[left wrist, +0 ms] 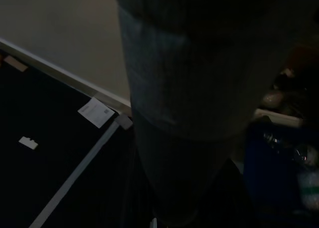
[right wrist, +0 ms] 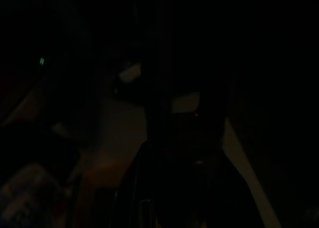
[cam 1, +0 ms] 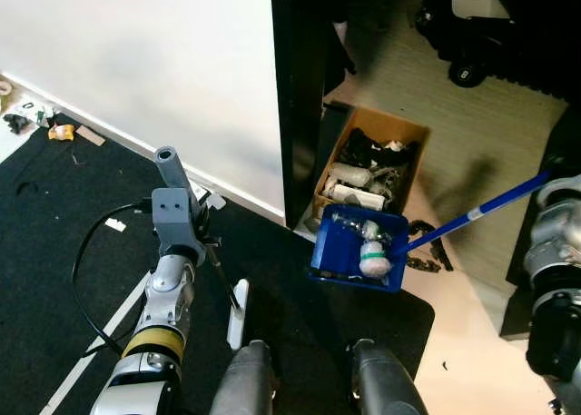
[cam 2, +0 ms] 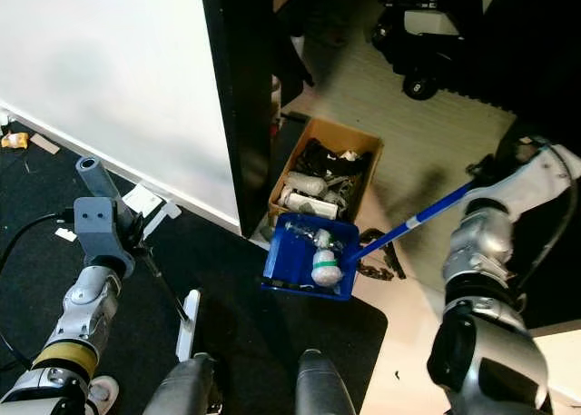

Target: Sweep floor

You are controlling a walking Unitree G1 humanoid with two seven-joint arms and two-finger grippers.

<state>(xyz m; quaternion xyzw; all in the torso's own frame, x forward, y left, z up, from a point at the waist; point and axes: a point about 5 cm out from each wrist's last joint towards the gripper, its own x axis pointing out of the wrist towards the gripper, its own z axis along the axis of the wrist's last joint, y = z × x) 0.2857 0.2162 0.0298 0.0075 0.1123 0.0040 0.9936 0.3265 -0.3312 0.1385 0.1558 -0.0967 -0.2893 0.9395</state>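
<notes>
Beside the box (cam 2: 322,172), the dustpan (cam 2: 304,251) hangs from the right arm.

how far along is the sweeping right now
Done: the blue dustpan already holds swept-up trash, including a crumpled white wad. In hand: the right arm holds the dustpan by its long blue handle beside the cardboard box of rubbish. Left: scraps remain on the black mat by the wall.

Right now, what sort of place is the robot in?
Probably a lived-in room or workshop corner: a black floor mat by a white wall, a cardboard box of clutter, and a blue dustpan holding swept-up trash.
</notes>
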